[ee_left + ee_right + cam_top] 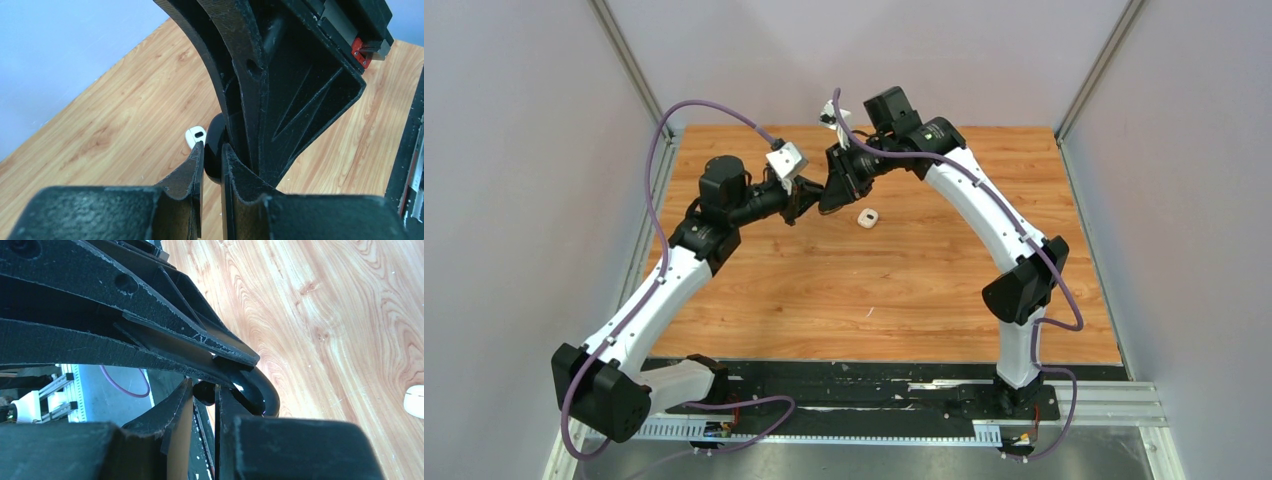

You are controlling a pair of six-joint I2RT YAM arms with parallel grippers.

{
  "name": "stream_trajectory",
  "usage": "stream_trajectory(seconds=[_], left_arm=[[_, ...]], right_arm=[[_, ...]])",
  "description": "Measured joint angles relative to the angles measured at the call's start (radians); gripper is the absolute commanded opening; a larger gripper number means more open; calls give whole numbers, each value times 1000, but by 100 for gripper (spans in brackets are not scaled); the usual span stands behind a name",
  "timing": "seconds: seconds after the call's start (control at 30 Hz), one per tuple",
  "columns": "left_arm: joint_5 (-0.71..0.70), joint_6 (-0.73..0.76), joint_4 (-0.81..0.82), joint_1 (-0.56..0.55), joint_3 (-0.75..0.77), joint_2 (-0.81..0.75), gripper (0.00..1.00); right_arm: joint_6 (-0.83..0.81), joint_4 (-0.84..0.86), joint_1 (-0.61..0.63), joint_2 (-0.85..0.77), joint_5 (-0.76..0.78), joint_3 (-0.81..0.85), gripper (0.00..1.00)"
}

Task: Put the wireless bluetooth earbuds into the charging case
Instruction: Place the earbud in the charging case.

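Right gripper (202,386), pinching a tiny black earbud (204,393), meets the left gripper (212,146) tip to tip, which clamps the same earbud (215,134) directly ahead.

My left gripper (212,147) and right gripper (202,386) meet tip to tip above the far middle of the table (904,290), so each bars the other's way forward. A glossy black rounded piece (214,165) fills the narrow gap at my left fingertips. The white case (868,217) lies just beside them, on my right. The nearer boards lie open to me; walls (524,150) hem both sides.
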Motion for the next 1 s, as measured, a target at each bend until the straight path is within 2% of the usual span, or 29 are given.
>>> stream_trajectory(seconds=[0.37, 1.0], left_arm=[[40, -11, 18, 8, 0, 0, 0], [89, -86, -4, 5, 0, 23, 0]], right_arm=[[-59, -56, 21, -2, 102, 79, 29], [-118, -48, 42, -27, 175, 83, 41]])
